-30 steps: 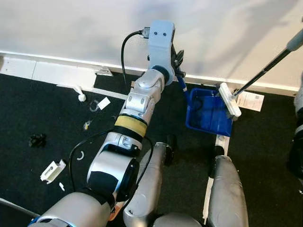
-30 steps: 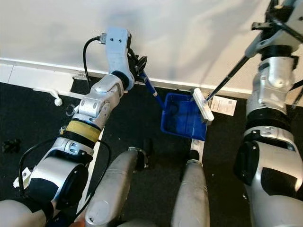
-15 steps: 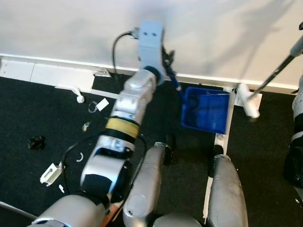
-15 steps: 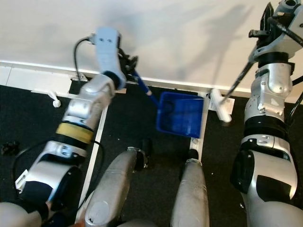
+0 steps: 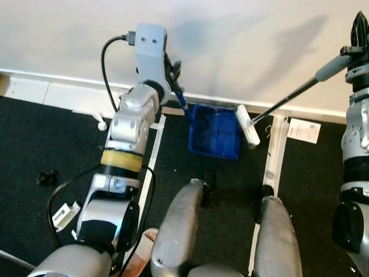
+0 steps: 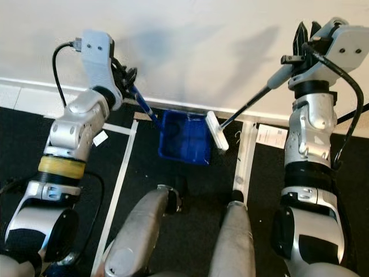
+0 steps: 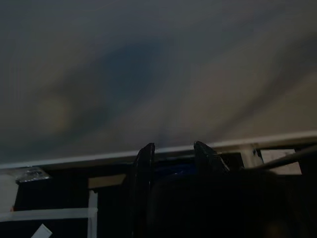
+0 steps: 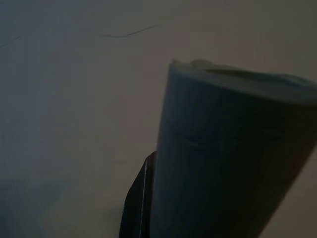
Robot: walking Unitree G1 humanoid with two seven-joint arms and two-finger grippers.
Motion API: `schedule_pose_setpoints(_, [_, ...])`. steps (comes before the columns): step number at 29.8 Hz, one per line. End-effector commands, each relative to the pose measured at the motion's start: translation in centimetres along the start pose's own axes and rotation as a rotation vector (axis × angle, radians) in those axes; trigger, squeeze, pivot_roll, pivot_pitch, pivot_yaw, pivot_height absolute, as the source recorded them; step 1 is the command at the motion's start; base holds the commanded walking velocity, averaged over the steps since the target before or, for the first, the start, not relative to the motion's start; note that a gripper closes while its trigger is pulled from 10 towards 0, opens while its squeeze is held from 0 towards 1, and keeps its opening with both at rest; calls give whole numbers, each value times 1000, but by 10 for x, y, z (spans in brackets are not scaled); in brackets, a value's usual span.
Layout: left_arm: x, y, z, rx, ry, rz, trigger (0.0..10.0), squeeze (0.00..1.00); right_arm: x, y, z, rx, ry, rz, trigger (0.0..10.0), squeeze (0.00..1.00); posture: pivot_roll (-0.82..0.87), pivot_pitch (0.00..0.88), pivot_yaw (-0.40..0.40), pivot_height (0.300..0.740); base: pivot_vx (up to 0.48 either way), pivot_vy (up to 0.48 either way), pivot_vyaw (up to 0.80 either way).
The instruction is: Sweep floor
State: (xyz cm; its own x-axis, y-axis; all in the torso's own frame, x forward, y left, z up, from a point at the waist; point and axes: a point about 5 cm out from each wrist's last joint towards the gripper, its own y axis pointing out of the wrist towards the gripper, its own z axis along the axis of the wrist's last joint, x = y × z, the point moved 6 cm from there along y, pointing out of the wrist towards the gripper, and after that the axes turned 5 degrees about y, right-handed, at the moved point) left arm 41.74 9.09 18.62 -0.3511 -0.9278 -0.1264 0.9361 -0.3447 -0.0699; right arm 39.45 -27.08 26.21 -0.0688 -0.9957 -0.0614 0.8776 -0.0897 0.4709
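The dustpan (image 5: 214, 131) is set on the floor (image 5: 34, 138) against the wall (image 5: 242, 40), ahead of the robot's knees. Its handle (image 5: 177, 97) is held by the left gripper (image 5: 173, 78) to its left. The broom head (image 5: 248, 125) is placed at the dustpan's right edge, its pole (image 5: 288, 98) rising rightward to the right gripper (image 6: 302, 43). A paper (image 5: 304, 130) is seen further right by the wall; scraps (image 5: 63, 210) are scattered on the floor at far left.

A white wall (image 5: 242, 52) meets black carpet (image 5: 34, 138) with white tape lines (image 5: 272, 156).
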Motion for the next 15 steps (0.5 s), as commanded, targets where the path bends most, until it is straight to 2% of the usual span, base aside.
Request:
schedule_pose_setpoints(1, [-10,-6,-3,-9,37,37,10000,0,-8,-1,8,27,-6,15,10000,0,-40,225,197,740,0,0,0])
schedule_pose_setpoints(6, [-16,-10,-7,-13,54,52,10000,0,-7,-3,18,37,-36,14,10000,0,-56,196,193,740,0,0,0])
schedule_pose_setpoints(12, [-19,-12,-12,-27,46,60,10000,0,3,-14,13,0,-56,-13,10000,0,-72,183,197,740,0,0,0])
schedule_pose_setpoints(15, [-3,-12,-22,-47,24,28,10000,0,8,-29,-3,-54,-55,-40,10000,0,-80,187,205,740,0,0,0])
